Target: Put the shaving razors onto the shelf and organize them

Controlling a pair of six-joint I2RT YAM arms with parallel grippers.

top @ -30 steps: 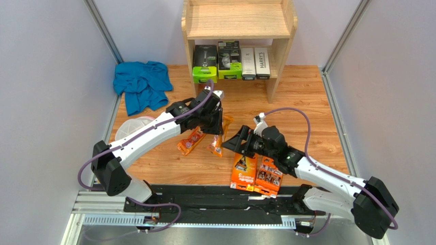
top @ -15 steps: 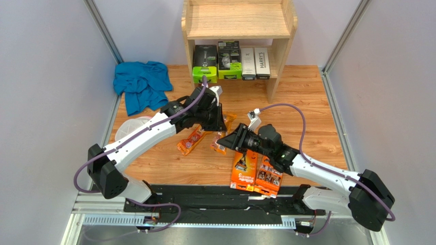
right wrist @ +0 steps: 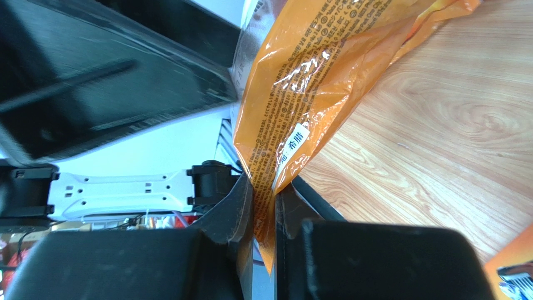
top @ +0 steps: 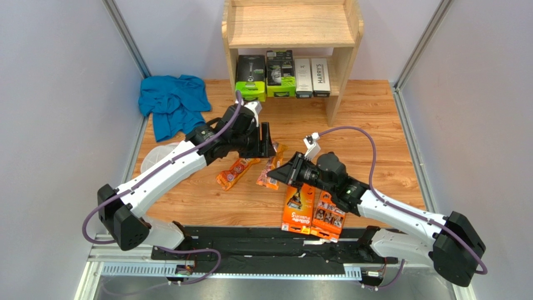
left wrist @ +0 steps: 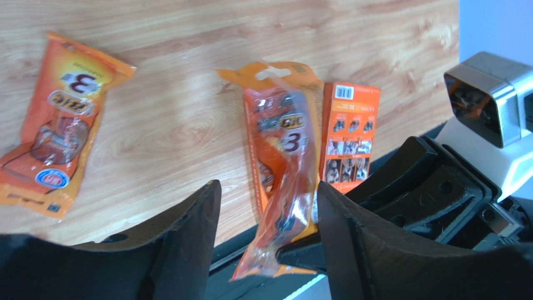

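Right gripper [right wrist: 263, 190] clamps narrow orange blister razor pack [left wrist: 286, 147]; left gripper [left wrist: 268, 201], jaws apart, seemingly clear, should withdraw straight.

The tabletop [top: 375, 119] is warm orange-brown wood grain, closed in by a plain pale grey left wall [top: 62, 94], right wall [top: 482, 94] and back wall [top: 181, 31], with slanted silvery metal posts [top: 128, 37] where they meet. At the far end the shelf [top: 293, 25], light natural wood with two flat tiers and plank sides, stands against the back wall. Along the near edge a black rail [top: 263, 240] runs above a silver metal channel [top: 125, 265]. The light is soft and even, leaving a pale sheen on the wood in the left wrist view.
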